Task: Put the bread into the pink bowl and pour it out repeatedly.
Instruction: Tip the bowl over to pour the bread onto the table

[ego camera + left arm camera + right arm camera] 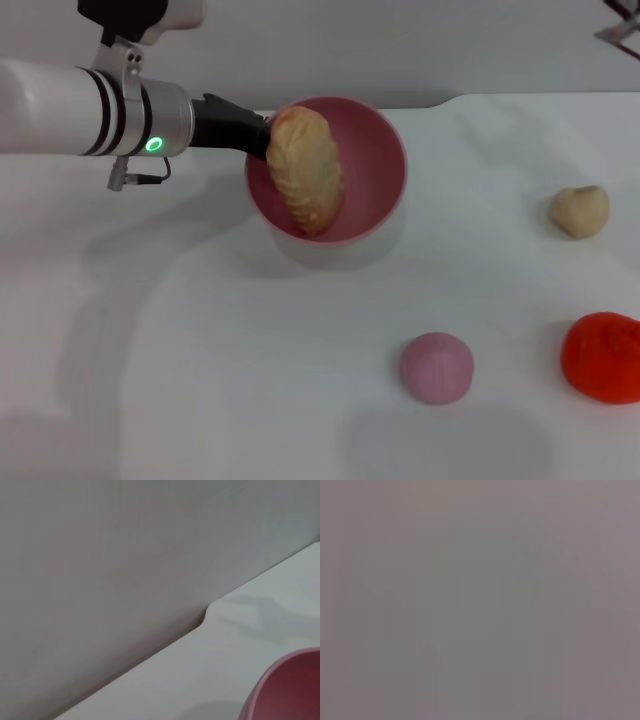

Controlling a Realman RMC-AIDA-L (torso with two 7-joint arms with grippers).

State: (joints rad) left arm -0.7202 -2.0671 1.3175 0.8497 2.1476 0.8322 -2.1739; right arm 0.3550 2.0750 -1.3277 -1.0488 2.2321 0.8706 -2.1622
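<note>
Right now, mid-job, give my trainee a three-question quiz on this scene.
1. True or false: the bread lies flat on the table.
2. Which hand is at the pink bowl: A left, B right?
3. Fill in: nearest the robot, beside the red lump, sits a pink ____.

Key: 1 false, it lies in the tilted bowl. 2 A, the left hand is at its rim. 3 ball.
</note>
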